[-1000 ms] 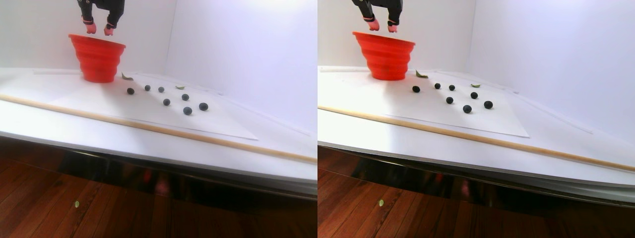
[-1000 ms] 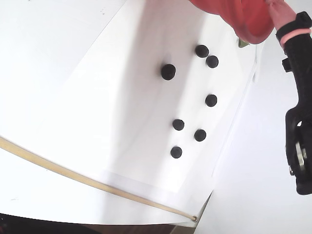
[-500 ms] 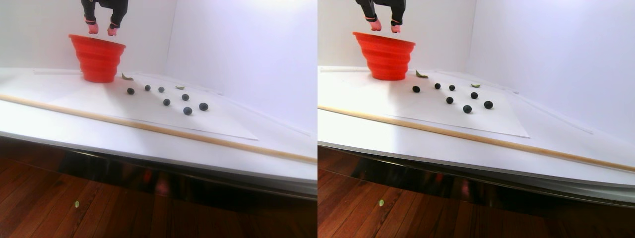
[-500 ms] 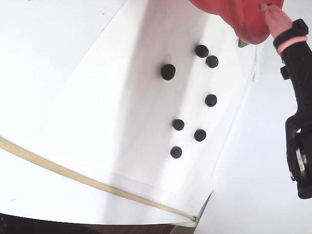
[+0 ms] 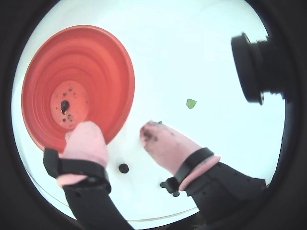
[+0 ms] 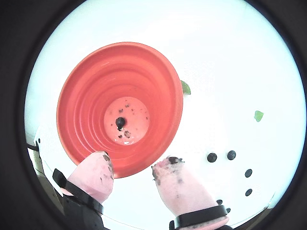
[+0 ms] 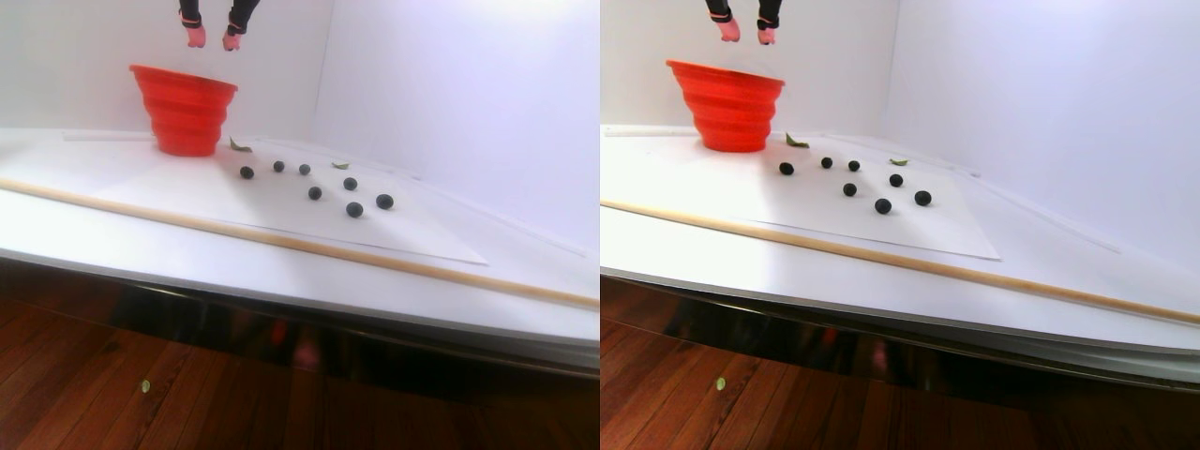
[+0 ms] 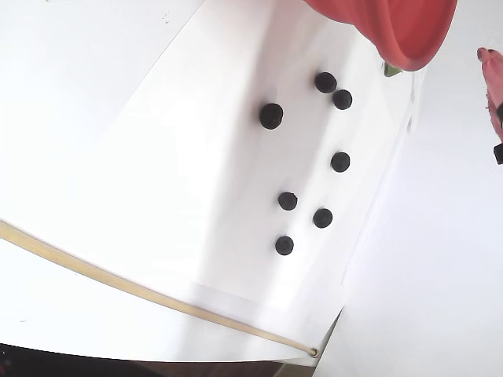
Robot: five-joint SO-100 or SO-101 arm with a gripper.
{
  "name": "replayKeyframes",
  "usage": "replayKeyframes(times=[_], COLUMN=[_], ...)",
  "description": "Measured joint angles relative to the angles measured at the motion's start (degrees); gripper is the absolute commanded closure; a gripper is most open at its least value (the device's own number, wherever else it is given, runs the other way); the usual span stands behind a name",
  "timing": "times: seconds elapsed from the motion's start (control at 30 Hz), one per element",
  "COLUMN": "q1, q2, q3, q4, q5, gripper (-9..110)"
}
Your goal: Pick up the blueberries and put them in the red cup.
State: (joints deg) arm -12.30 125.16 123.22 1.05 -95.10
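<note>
We see the fingers [image 6: 98, 175] spread apart above the cup's [image 6: 81, 96] near rim, one berry [image 6: 120, 122] lying in it. Right of the fingers, seven berries [image 7: 315, 193] lie on the bench [image 7: 141, 253], a rod [image 7: 281, 242] before them.

Red cup [image 7: 185, 111]: red-orange, ribbed, wider at the rim, upright at the back of the white sheet; one dark berry [image 6: 120, 122] on its floor. Blueberries [image 8: 271, 115]: seven small matte black balls, scattered apart on the sheet beside the cup
</note>
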Motion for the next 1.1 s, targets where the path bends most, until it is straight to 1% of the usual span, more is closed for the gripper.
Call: replayKeyframes(times=[0.63, 1.1], q1=[4.5, 8.1], q2=[3.3, 3.3], q3=[4.5, 7.9], q4=[6.2, 6.2], q5=[1.0, 1.1], gripper=[86, 86])
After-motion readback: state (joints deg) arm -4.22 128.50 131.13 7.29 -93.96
